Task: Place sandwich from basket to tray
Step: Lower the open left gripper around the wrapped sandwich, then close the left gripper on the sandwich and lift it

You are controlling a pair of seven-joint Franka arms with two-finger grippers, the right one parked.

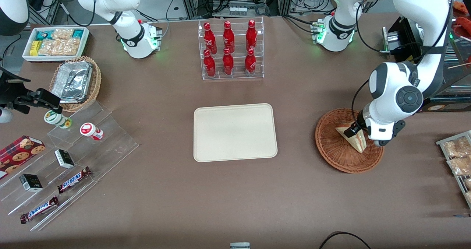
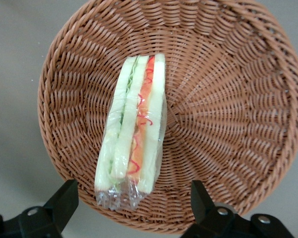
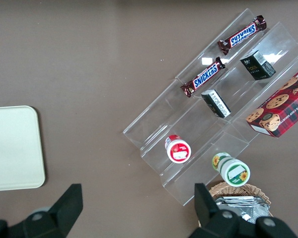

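Left wrist view: sandwich point(image 2: 134, 134), one item, clear-wrapped wedge, lying on its side in the basket point(image 2: 228, 99) with the cut edge facing the camera; pale bread layers, red and green filling. It rests just off the centre of the weave.

Handling, judged: light, soft, easily crushed; the film wrap looks slippery and loose at the crimped end. Best taken across the flat bread faces near the middle of the wedge, with gentle pressure, not by the wrap tail.

Hand point(image 2: 131, 198): fingers point(image 2: 64, 201) spread wide, one on each side of the sandwich's crimped end, holding nothing. No contact with the wrap is visible.

Front view: hand point(image 1: 353, 130) low over the basket point(image 1: 331, 151), pointing down, the wrist bent above it; sandwich point(image 1: 355, 140) directly beneath. Basket sits on the tabletop point(image 1: 235, 204) toward the working arm's end.

Tray point(image 1: 234, 132): cream, rectangular, nothing on it, mid-tabletop, well apart from the basket. Transfer not yet begun.
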